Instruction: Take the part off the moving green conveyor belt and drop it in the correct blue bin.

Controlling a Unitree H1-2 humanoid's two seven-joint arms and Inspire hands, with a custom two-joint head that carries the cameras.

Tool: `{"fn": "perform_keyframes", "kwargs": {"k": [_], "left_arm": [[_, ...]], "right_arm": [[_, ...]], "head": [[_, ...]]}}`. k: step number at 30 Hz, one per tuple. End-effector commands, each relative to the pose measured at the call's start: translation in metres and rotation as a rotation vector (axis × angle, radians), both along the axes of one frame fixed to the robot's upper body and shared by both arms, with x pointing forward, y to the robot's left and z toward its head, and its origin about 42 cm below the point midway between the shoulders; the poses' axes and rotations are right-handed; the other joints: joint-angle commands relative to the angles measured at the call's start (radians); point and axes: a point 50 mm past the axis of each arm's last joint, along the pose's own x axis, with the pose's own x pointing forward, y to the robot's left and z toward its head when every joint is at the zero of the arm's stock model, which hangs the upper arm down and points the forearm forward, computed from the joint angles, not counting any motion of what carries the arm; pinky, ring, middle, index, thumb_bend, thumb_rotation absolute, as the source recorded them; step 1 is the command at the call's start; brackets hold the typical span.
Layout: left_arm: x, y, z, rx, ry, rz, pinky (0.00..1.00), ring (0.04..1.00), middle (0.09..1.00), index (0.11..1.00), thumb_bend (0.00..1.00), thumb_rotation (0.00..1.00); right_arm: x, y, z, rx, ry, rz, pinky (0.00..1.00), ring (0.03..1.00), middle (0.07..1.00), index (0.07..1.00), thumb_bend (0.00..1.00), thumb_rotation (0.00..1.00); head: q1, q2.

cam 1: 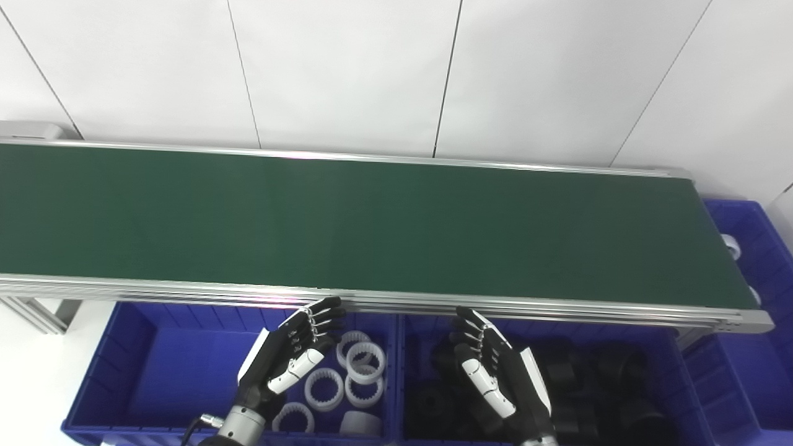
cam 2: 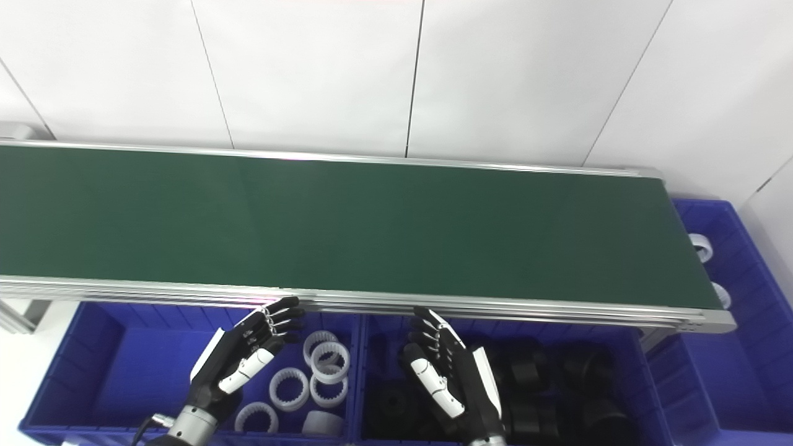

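The green conveyor belt [cam 1: 372, 223] runs across the view with no part on it. Below its near rail, my left hand [cam 1: 291, 359] hovers open over the left blue bin [cam 1: 142, 371], which holds several white toothed rings [cam 1: 362, 365]. My right hand [cam 1: 495, 368] is open too, fingers spread, above the middle blue bin [cam 1: 681, 384] filled with black ring parts [cam 1: 576, 371]. Neither hand holds anything.
A third blue bin [cam 1: 753, 229] stands at the belt's right end, with white parts [cam 1: 732, 246] at its left side. The belt's aluminium rail [cam 1: 186, 288] lies just beyond my fingertips. A white panelled wall backs the belt.
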Motion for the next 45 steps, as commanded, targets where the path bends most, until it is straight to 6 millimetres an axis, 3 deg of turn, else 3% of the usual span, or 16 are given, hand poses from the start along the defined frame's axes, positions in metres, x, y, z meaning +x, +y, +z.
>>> {"fn": "perform_keyframes", "kwargs": {"k": [1, 35, 45], "left_arm": [[0.0082, -0.0002, 0.009, 0.01, -0.07, -0.004, 0.7, 0.741, 0.78, 0.808, 0.77, 0.57], [0.0079, 0.0006, 0.0081, 0.005, -0.067, -0.005, 0.7, 0.748, 0.784, 0.808, 0.76, 0.57], [0.007, -0.0038, 0.007, 0.011, -0.065, 0.001, 0.69, 0.738, 0.778, 0.801, 0.81, 0.58]], "right_arm": [[0.0044, 0.0037, 0.0107, 0.022, -0.066, 0.005, 0.72, 0.787, 0.828, 0.867, 0.54, 0.75], [0.0039, 0.0039, 0.011, 0.027, -0.064, 0.0, 0.72, 0.782, 0.826, 0.869, 0.55, 0.74], [0.0032, 0.001, 0.011, 0.033, -0.063, -0.002, 0.72, 0.783, 0.827, 0.869, 0.56, 0.73]], "head": [[0.001, 0.0], [0.0, -0.004], [0.062, -0.017]]}}
